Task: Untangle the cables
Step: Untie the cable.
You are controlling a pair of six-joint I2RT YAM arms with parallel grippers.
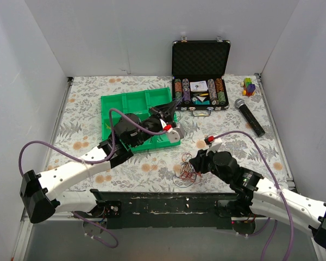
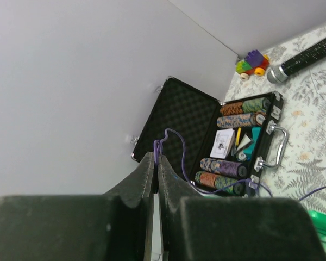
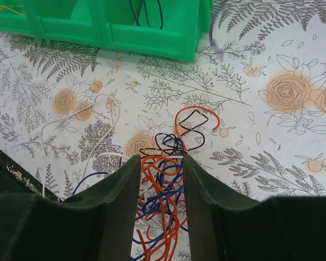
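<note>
Tangled orange, blue, black and white cables (image 3: 176, 144) lie near. The right pincer (image 3: 160, 159) straddles them half-open, gripping nothing. The left pincer (image 2: 155, 159) is closed on a bluish wire (image 2: 167, 130).

Arms inspected: my left arm (image 1: 70, 173) and right arm (image 1: 293, 198) wear white perforated shells with black joint housings. A thick purple cord (image 1: 41, 143) runs along each. My left gripper (image 2: 154, 159) and right gripper (image 3: 161, 160) carry dark, matte, wedge-shaped fingers (image 3: 119, 190). Small red tab (image 1: 209, 140) at each wrist.
</note>
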